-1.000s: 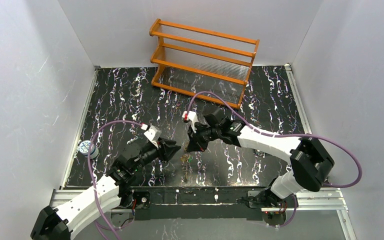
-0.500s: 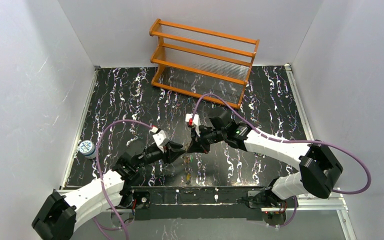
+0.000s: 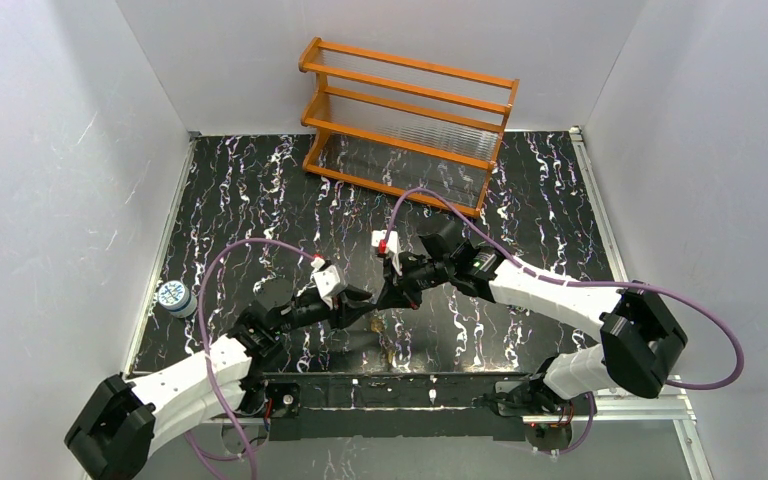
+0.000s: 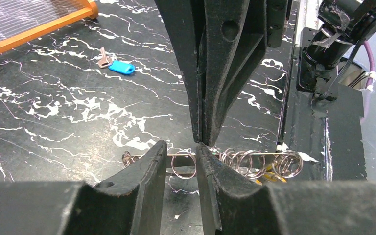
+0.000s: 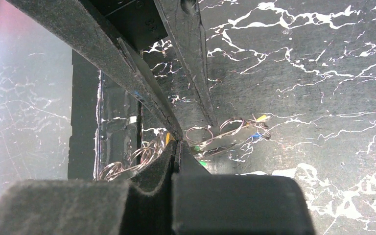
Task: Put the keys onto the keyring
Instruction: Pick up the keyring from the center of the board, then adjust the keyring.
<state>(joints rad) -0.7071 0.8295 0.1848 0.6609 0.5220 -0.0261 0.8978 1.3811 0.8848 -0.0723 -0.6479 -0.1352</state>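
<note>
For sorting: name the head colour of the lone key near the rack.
Blue key, left wrist view.

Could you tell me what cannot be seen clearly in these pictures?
Top view: the keys are too small to count or to tell their colours.
Left wrist view: the right tool looks shut, but its own tips hide whether it pinches anything.
Left wrist view: fingers of the left tool cover part of the metal rings.
Right wrist view: the right tool's fingers hide the rings' near end.
</note>
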